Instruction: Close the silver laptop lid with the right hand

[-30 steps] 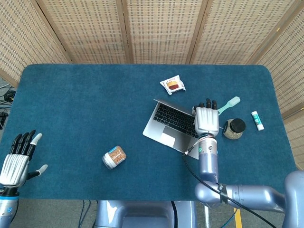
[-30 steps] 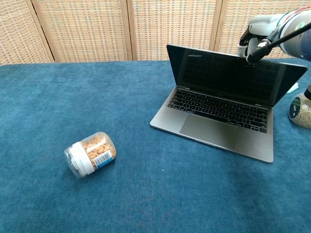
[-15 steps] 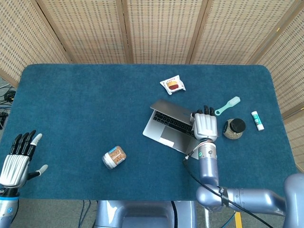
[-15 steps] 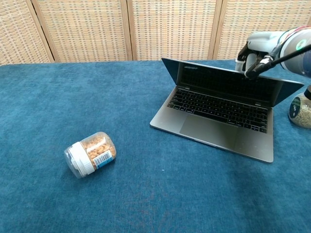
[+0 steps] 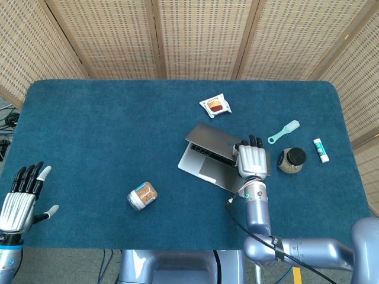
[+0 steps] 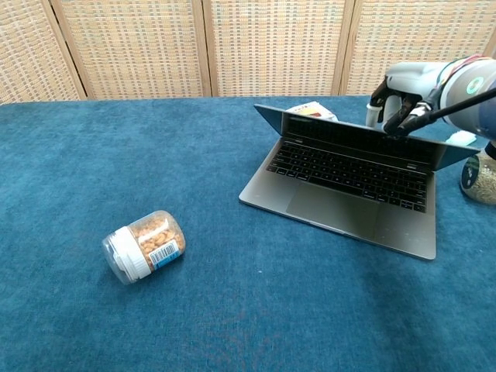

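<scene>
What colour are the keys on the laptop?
The keys are black, set in the silver laptop; the chest view shows them best.

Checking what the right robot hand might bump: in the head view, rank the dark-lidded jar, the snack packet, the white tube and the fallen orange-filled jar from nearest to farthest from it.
From the right robot hand:
1. Dark-lidded jar, just beside it, toward the table's right edge.
2. Snack packet, behind the laptop.
3. White tube, past the jar, near the right edge.
4. Fallen jar, far across on the left.

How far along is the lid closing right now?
Done: the right hand rests on the back of the laptop lid, which tilts low over the keyboard.
In hand: the hand presses the lid's top edge; a gap remains, keys visible in the chest view.
Left: bring the lid flat onto the base, then lift the hand away. The left hand is idle, fingers apart.
</scene>
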`<state>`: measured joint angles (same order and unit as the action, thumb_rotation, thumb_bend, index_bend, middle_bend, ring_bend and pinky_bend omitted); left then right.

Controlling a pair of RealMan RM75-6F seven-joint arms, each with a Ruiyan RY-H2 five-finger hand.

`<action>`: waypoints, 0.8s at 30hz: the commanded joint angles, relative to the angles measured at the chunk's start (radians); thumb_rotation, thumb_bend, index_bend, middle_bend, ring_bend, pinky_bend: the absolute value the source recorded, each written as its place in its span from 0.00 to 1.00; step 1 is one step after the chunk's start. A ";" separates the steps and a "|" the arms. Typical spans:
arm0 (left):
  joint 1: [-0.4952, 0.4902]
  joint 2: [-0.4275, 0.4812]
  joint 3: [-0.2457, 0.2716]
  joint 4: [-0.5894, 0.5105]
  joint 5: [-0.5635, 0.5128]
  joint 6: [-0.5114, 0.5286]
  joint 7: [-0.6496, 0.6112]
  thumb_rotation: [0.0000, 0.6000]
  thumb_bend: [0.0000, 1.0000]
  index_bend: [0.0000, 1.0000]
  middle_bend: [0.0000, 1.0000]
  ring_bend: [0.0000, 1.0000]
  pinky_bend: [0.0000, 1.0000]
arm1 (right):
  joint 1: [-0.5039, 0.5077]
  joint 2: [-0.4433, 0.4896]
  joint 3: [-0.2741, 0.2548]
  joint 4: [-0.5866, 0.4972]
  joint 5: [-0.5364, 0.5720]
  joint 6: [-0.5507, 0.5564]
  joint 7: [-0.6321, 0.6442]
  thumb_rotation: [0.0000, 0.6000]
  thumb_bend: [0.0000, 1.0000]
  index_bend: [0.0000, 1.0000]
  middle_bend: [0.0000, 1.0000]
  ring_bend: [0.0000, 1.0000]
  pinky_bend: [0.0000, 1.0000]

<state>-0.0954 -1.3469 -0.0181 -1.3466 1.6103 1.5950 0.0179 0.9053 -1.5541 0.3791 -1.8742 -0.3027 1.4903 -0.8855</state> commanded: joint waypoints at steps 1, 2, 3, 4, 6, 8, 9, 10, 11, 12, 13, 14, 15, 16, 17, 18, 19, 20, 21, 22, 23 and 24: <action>0.001 0.000 0.000 -0.001 0.001 0.002 -0.001 1.00 0.01 0.00 0.00 0.00 0.00 | -0.007 -0.001 0.002 0.000 0.013 -0.015 0.006 1.00 1.00 0.41 0.27 0.05 0.06; 0.001 0.001 0.000 0.000 0.001 0.002 -0.001 1.00 0.01 0.00 0.00 0.00 0.00 | -0.008 -0.002 0.000 0.002 0.014 -0.018 0.008 1.00 1.00 0.41 0.27 0.05 0.06; 0.001 0.001 0.000 -0.001 0.002 0.003 0.000 1.00 0.01 0.00 0.00 0.00 0.00 | -0.010 -0.003 -0.002 0.004 0.014 -0.022 0.010 1.00 1.00 0.41 0.27 0.05 0.06; 0.001 0.001 0.000 -0.001 0.002 0.003 0.001 1.00 0.01 0.00 0.00 0.00 0.00 | -0.011 -0.004 -0.003 0.004 0.013 -0.024 0.011 1.00 1.00 0.41 0.27 0.05 0.06; 0.001 0.001 0.000 -0.002 0.003 0.004 0.002 1.00 0.01 0.00 0.00 0.00 0.00 | -0.013 -0.005 -0.006 0.004 0.012 -0.026 0.012 1.00 1.00 0.41 0.27 0.05 0.06; 0.002 0.001 0.000 -0.002 0.004 0.005 0.003 1.00 0.01 0.00 0.00 0.00 0.00 | -0.014 -0.008 -0.008 0.004 0.008 -0.026 0.014 1.00 1.00 0.41 0.27 0.05 0.06; 0.002 0.001 0.000 -0.003 0.004 0.005 0.004 1.00 0.01 0.00 0.00 0.00 0.00 | -0.015 -0.009 -0.009 0.003 0.008 -0.027 0.014 1.00 1.00 0.41 0.27 0.05 0.06; 0.002 0.001 0.000 -0.003 0.004 0.005 0.004 1.00 0.01 0.00 0.00 0.00 0.00 | -0.015 -0.010 -0.009 0.002 0.008 -0.027 0.014 1.00 1.00 0.41 0.27 0.05 0.06; 0.002 0.001 0.000 -0.003 0.004 0.005 0.004 1.00 0.01 0.00 0.00 0.00 0.00 | -0.016 -0.011 -0.009 0.002 0.009 -0.028 0.015 1.00 1.00 0.41 0.27 0.05 0.06; 0.002 0.001 0.000 -0.003 0.004 0.005 0.004 1.00 0.01 0.00 0.00 0.00 0.00 | -0.016 -0.012 -0.010 0.002 0.010 -0.029 0.015 1.00 1.00 0.41 0.27 0.05 0.06; 0.002 0.001 0.000 -0.003 0.005 0.005 0.004 1.00 0.01 0.00 0.00 0.00 0.00 | -0.017 -0.013 -0.010 0.002 0.011 -0.030 0.015 1.00 1.00 0.41 0.27 0.05 0.06; 0.002 0.002 0.001 -0.004 0.005 0.005 0.004 1.00 0.01 0.00 0.00 0.00 0.00 | -0.017 -0.014 -0.011 0.002 0.011 -0.031 0.015 1.00 1.00 0.41 0.27 0.05 0.06; 0.002 0.001 0.001 -0.004 0.005 0.005 0.005 1.00 0.01 0.00 0.00 0.00 0.00 | -0.018 -0.016 -0.012 0.004 0.012 -0.033 0.017 1.00 1.00 0.41 0.27 0.05 0.06; 0.002 0.002 0.001 -0.004 0.005 0.005 0.005 1.00 0.01 0.00 0.00 0.00 0.00 | -0.019 -0.017 -0.013 0.004 0.012 -0.036 0.018 1.00 1.00 0.41 0.27 0.05 0.06; 0.002 0.002 0.001 -0.004 0.005 0.005 0.005 1.00 0.01 0.00 0.00 0.00 0.00 | -0.020 -0.019 -0.014 0.005 0.012 -0.038 0.020 1.00 1.00 0.41 0.27 0.05 0.06; 0.002 0.002 0.001 -0.004 0.005 0.005 0.004 1.00 0.01 0.00 0.00 0.00 0.00 | -0.022 -0.021 -0.017 0.007 0.012 -0.042 0.023 1.00 1.00 0.41 0.27 0.05 0.06; 0.003 0.002 0.001 -0.004 0.005 0.005 0.004 1.00 0.01 0.00 0.00 0.00 0.00 | -0.024 -0.023 -0.019 0.010 0.012 -0.044 0.024 1.00 1.00 0.41 0.27 0.05 0.06; 0.002 0.002 0.001 -0.004 0.006 0.005 0.005 1.00 0.01 0.00 0.00 0.00 0.00 | -0.025 -0.025 -0.021 0.013 0.013 -0.046 0.025 1.00 1.00 0.41 0.27 0.05 0.06; 0.002 0.002 0.001 -0.004 0.006 0.005 0.006 1.00 0.01 0.00 0.00 0.00 0.00 | -0.026 -0.026 -0.022 0.015 0.013 -0.049 0.027 1.00 1.00 0.41 0.27 0.05 0.06; 0.002 0.002 0.002 -0.004 0.007 0.005 0.007 1.00 0.01 0.00 0.00 0.00 0.00 | -0.028 -0.028 -0.024 0.018 0.013 -0.052 0.030 1.00 1.00 0.41 0.27 0.05 0.06; 0.002 0.001 0.002 -0.004 0.007 0.005 0.008 1.00 0.01 0.00 0.00 0.00 0.00 | -0.030 -0.030 -0.027 0.020 0.013 -0.055 0.032 1.00 1.00 0.41 0.27 0.05 0.06; 0.002 0.001 0.002 -0.004 0.008 0.005 0.008 1.00 0.01 0.00 0.00 0.00 0.00 | -0.031 -0.031 -0.029 0.022 0.013 -0.058 0.034 1.00 1.00 0.41 0.27 0.05 0.06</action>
<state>-0.0931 -1.3458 -0.0160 -1.3509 1.6180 1.6004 0.0258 0.8753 -1.5840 0.3520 -1.8534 -0.2897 1.4339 -0.8533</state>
